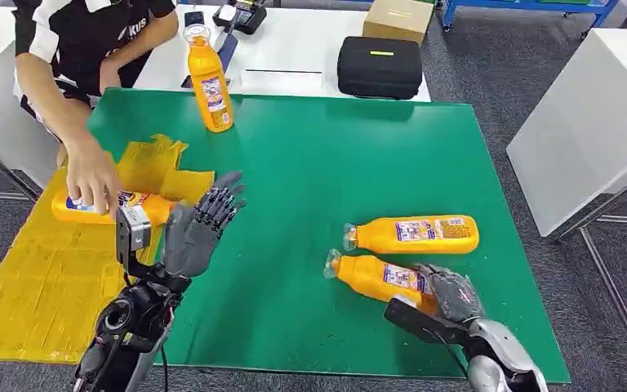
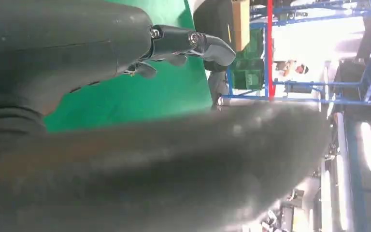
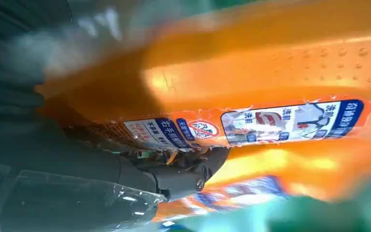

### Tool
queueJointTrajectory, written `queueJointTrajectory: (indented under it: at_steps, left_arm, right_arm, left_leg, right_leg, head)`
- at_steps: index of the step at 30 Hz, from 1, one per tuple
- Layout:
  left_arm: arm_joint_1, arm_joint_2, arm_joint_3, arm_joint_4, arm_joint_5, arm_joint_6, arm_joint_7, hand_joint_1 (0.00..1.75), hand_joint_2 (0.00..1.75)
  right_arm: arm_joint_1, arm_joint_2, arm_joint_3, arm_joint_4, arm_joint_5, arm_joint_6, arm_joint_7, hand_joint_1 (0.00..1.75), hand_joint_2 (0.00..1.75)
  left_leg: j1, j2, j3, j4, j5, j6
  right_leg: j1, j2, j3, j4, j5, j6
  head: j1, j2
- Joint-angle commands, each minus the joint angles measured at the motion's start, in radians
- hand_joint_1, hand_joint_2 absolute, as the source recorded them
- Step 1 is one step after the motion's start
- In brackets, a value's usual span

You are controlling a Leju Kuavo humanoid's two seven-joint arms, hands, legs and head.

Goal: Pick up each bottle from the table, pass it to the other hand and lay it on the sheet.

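- Yellow sheet (image 1: 41, 286) lies over the left end of the green table (image 1: 310, 163), crumpled along its far edge.
- On the sheet lies one orange bottle (image 1: 143, 206) on its side; a person's hand (image 1: 91, 175) rests on its left end, reaching in from the far left corner where the person sits.
- Just right of that bottle the robot's left hand (image 1: 200, 229) is raised above the table's edge, palm up, fingers (image 1: 224, 196) spread and holding nothing. From the left wrist view the same hand (image 2: 101, 48) is a dark blur, with one fingertip reaching out over the green.
- Upright at the far edge of the green, left of centre, stands another bottle (image 1: 211, 86), cap up and label facing us.
- Behind it on the white table (image 1: 294, 49) sit a black case (image 1: 380, 67) and a cardboard box (image 1: 398, 18).
- Right of centre two bottles lie on their sides, side by side, caps pointing left: the farther bottle (image 1: 412, 234) lies free on the table.
- The nearer bottle (image 1: 375, 276) has the robot's right hand (image 1: 449, 292) over its base end. Up close, the right wrist view shows dark fingers (image 3: 183, 176) against the orange body (image 3: 270, 72), below its label; they have closed round it.
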Motion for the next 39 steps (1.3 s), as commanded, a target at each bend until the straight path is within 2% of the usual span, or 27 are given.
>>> queueJointTrajectory:
  at_steps: [1, 2, 3, 7, 9, 11, 12, 15, 25, 27, 39]
  left_arm:
    - [0.013, 0.001, 0.032, 0.017, -0.010, 0.014, -0.007, 0.00, 1.75]
    - [0.010, 0.000, 0.027, 0.023, -0.012, 0.016, -0.007, 0.00, 1.75]
    - [0.009, -0.002, 0.025, 0.026, -0.014, 0.018, -0.008, 0.00, 1.75]
    - [0.010, -0.003, 0.025, 0.027, -0.014, 0.019, -0.008, 0.00, 1.75]
    - [0.001, -0.009, 0.013, 0.037, -0.016, 0.016, -0.004, 0.00, 1.75]
    - [-0.014, -0.015, 0.002, 0.039, -0.016, 0.009, 0.005, 0.00, 1.75]
    - [-0.015, -0.020, -0.001, 0.032, -0.014, 0.009, 0.012, 0.00, 1.75]
    - [-0.015, -0.030, -0.015, 0.021, 0.025, -0.014, 0.050, 0.00, 1.75]
    - [-0.019, -0.031, -0.026, 0.021, 0.046, -0.023, 0.059, 0.00, 1.75]
    - [-0.021, -0.031, -0.034, 0.028, 0.115, -0.070, 0.083, 0.00, 1.75]
    - [-0.095, -0.021, -0.239, 0.064, 0.185, -0.071, 0.086, 0.00, 1.75]
  right_arm:
    - [-0.062, 0.099, -0.023, -0.031, 0.005, -0.216, -0.026, 1.75, 1.75]
    - [-0.058, 0.118, -0.050, -0.052, -0.028, -0.243, -0.044, 1.75, 1.75]
    - [-0.058, 0.137, -0.072, -0.063, -0.057, -0.271, -0.061, 1.75, 1.75]
    - [-0.056, 0.146, -0.083, -0.074, -0.080, -0.278, -0.072, 1.75, 1.75]
    - [-0.051, 0.177, -0.112, -0.103, -0.074, -0.378, -0.059, 1.75, 1.75]
    - [-0.060, 0.201, -0.123, -0.123, -0.075, -0.424, -0.046, 1.75, 1.75]
    - [-0.067, 0.212, -0.126, -0.123, -0.104, -0.442, -0.058, 1.75, 1.75]
    - [-0.096, 0.240, -0.126, -0.112, -0.171, -0.509, -0.077, 1.75, 1.75]
    - [-0.112, 0.240, -0.117, -0.089, -0.191, -0.522, -0.080, 1.75, 1.75]
    - [-0.118, 0.240, -0.109, -0.081, -0.210, -0.539, -0.094, 1.75, 1.75]
    - [-0.224, 0.254, 0.095, 0.061, -0.222, -0.541, -0.103, 1.75, 1.75]
  left_leg:
    - [0.000, 0.001, 0.002, 0.000, -0.001, 0.000]
    - [0.000, 0.002, 0.005, 0.001, -0.003, 0.000]
    - [0.000, 0.000, 0.002, 0.000, -0.001, 0.001]
    - [0.000, 0.000, 0.004, 0.001, -0.003, 0.001]
    - [0.000, -0.001, 0.000, 0.000, -0.001, 0.001]
    - [0.000, -0.001, -0.001, 0.000, -0.001, 0.001]
    - [0.000, -0.002, 0.003, 0.001, -0.003, 0.001]
    - [0.000, 0.000, 0.001, 0.001, -0.003, 0.001]
    - [0.000, -0.001, 0.000, 0.000, -0.001, 0.001]
    - [0.000, -0.001, 0.001, 0.000, -0.002, 0.001]
    - [0.000, 0.001, 0.003, 0.001, -0.003, 0.001]
  right_leg:
    - [0.000, 0.002, 0.001, 0.001, 0.000, -0.004]
    - [0.001, 0.003, 0.003, 0.001, -0.002, -0.006]
    - [0.000, 0.001, 0.002, 0.001, -0.001, -0.004]
    - [0.000, 0.002, 0.004, 0.001, -0.003, -0.005]
    - [0.000, 0.000, 0.001, 0.000, -0.001, -0.003]
    - [0.000, 0.000, 0.000, 0.000, -0.001, -0.003]
    - [0.000, 0.000, 0.003, 0.002, -0.003, -0.006]
    - [0.001, 0.001, 0.001, 0.001, -0.002, -0.005]
    - [0.000, 0.000, 0.000, 0.000, -0.001, -0.003]
    - [0.000, 0.001, 0.001, 0.000, -0.002, -0.003]
    - [0.001, 0.003, 0.003, 0.001, -0.002, -0.005]
  head:
    - [0.000, 0.000]
    - [0.000, 0.000]
    - [0.000, 0.000]
    - [0.001, 0.000]
    - [0.000, 0.000]
    - [0.000, 0.000]
    - [0.000, 0.000]
    - [0.000, 0.000]
    - [0.001, 0.000]
    - [0.000, 0.000]
    - [0.000, 0.000]
